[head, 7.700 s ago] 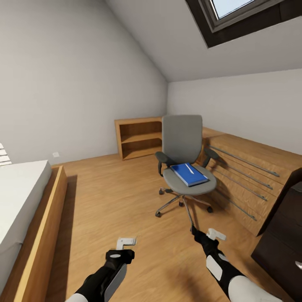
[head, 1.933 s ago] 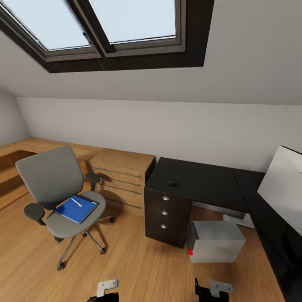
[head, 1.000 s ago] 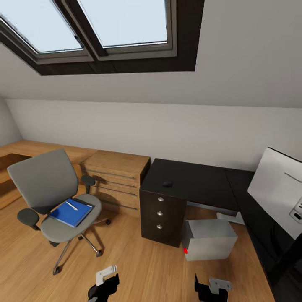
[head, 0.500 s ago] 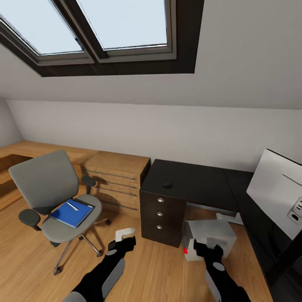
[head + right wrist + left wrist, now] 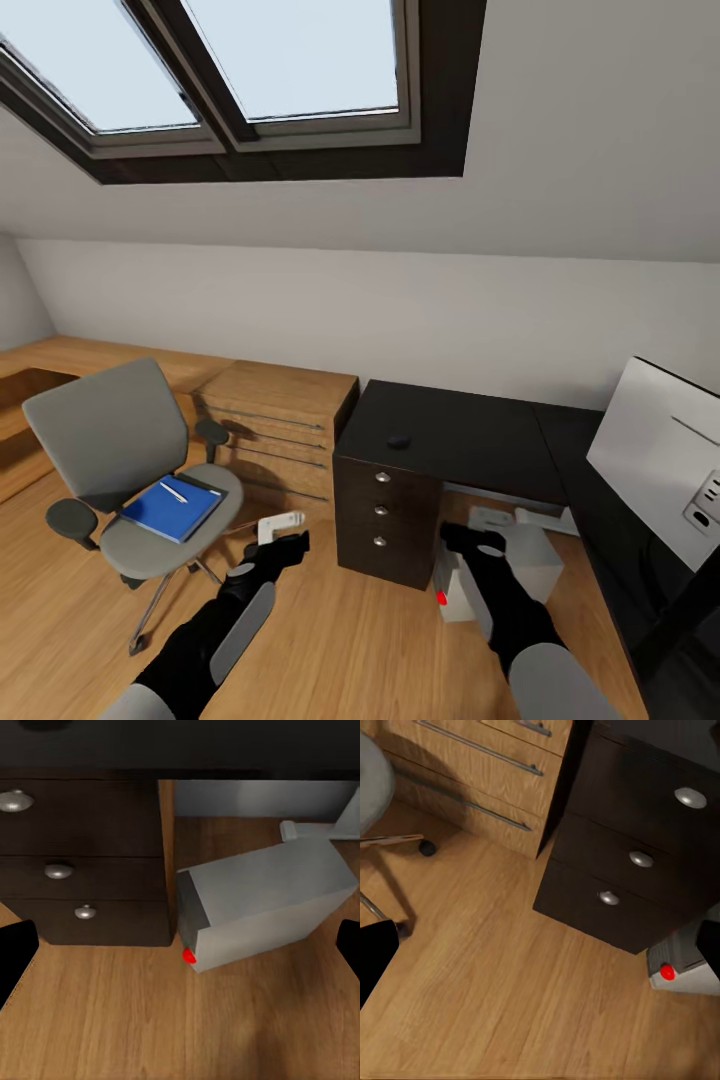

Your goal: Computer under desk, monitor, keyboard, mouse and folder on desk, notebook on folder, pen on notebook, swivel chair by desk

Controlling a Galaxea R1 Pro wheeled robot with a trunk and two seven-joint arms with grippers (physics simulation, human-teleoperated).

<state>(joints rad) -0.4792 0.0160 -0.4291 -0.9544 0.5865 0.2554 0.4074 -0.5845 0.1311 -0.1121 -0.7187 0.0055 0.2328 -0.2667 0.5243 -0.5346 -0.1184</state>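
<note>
**Squaring up to the desk, both arms reaching out empty**

Facing the workspace now, the robot is extending both arms forward over the wooden floor. The left gripper (image 5: 283, 522) is hovering between the swivel chair (image 5: 120, 450) and the dark drawer unit, and its fingers are sitting apart at the edges of the left wrist view, gripping nothing. The right gripper (image 5: 482, 522) is hanging just in front of the computer (image 5: 262, 904), jaws likewise spread wide and empty in its wrist view.

The computer is sitting on the floor in the desk's leg space, red button facing out, so my read is that this item needs little more than a check. The mouse (image 5: 400, 439) is already resting on the desk (image 5: 480, 440), and the monitor (image 5: 665, 455) is standing on the right-hand wing. The folder (image 5: 172, 506) is lying flat on the chair seat with the pen (image 5: 173, 491) on top of it; I cannot pick out the notebook or keyboard from here.

Judging the step in hand as an approach, the sensible play is rolling closer to the chair and bringing the left arm down beside the folder's edge, because a flat folder on soft upholstery is offering little to pinch. Lifting the pen off first should be stopping it rolling away
</note>
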